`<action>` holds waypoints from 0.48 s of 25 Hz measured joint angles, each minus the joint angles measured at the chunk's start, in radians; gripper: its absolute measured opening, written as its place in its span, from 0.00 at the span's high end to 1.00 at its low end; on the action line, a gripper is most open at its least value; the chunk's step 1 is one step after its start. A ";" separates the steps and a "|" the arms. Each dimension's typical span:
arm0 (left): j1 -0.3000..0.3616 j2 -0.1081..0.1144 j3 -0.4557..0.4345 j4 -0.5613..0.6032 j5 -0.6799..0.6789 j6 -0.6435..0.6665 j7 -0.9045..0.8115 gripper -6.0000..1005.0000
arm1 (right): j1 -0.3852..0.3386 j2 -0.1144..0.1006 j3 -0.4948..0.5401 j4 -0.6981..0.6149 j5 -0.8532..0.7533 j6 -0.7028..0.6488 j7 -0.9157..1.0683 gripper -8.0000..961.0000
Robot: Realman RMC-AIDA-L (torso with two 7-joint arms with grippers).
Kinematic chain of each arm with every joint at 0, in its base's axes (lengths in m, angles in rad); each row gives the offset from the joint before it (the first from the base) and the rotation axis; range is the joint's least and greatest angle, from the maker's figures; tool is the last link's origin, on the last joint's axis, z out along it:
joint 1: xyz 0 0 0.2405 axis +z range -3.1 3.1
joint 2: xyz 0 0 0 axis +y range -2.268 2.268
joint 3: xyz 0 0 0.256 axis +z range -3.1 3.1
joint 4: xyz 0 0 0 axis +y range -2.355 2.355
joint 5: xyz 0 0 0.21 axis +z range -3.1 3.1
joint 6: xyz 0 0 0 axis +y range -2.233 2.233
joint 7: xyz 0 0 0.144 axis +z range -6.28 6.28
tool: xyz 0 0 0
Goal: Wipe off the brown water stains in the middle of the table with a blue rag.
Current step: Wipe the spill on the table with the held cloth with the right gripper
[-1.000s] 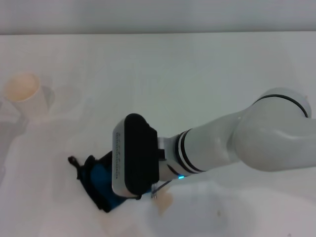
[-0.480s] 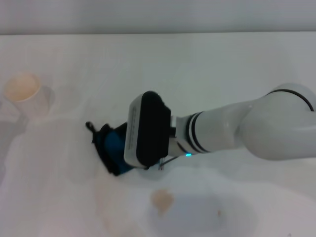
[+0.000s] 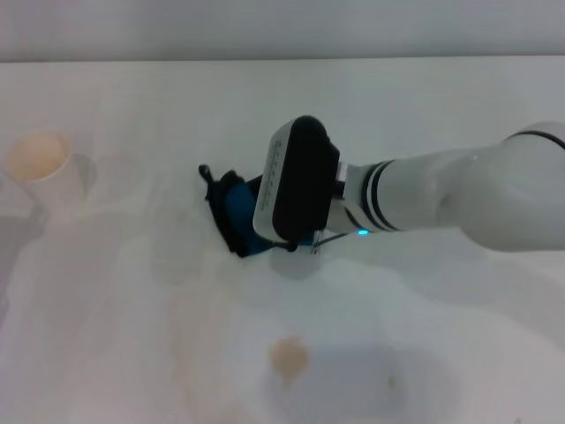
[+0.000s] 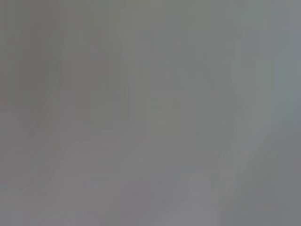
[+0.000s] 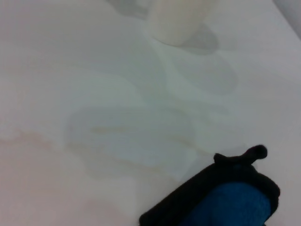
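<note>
Reaching in from the right, the right arm lies low across the white bench (image 3: pixel 424 115), its right tool (image 3: pixel 265 231) pressed down on the blue rag (image 3: pixel 237 212). The tool's housing covers its fingers, so I cannot tell whether they are clamped or spread. The rag sits bunched under it, around the middle of the bench, its black loop (image 3: pixel 205 171) sticking out on the side facing the cup.

The brown water stains (image 3: pixel 199 340) show as faint tan streaks on the near part of the bench, with one stronger tan blot (image 3: pixel 288 355) below the rag. In the right wrist view a pale wet film (image 5: pixel 127 136) spreads just beside the rag (image 5: pixel 235 207).

A cream paper cup (image 3: pixel 40 163) stands well apart, far left. The left wrist view shows only flat grey.
</note>
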 joint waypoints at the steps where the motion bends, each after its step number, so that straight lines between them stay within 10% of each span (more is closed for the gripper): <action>1: 0.000 0.000 0.000 0.000 0.000 0.001 0.000 0.12 | 0.000 0.000 0.006 0.006 -0.007 0.002 0.000 0.92; 12: -0.001 0.001 -0.001 0.000 0.000 0.008 0.001 0.12 | -0.004 0.000 -0.076 -0.073 0.002 0.025 0.001 0.92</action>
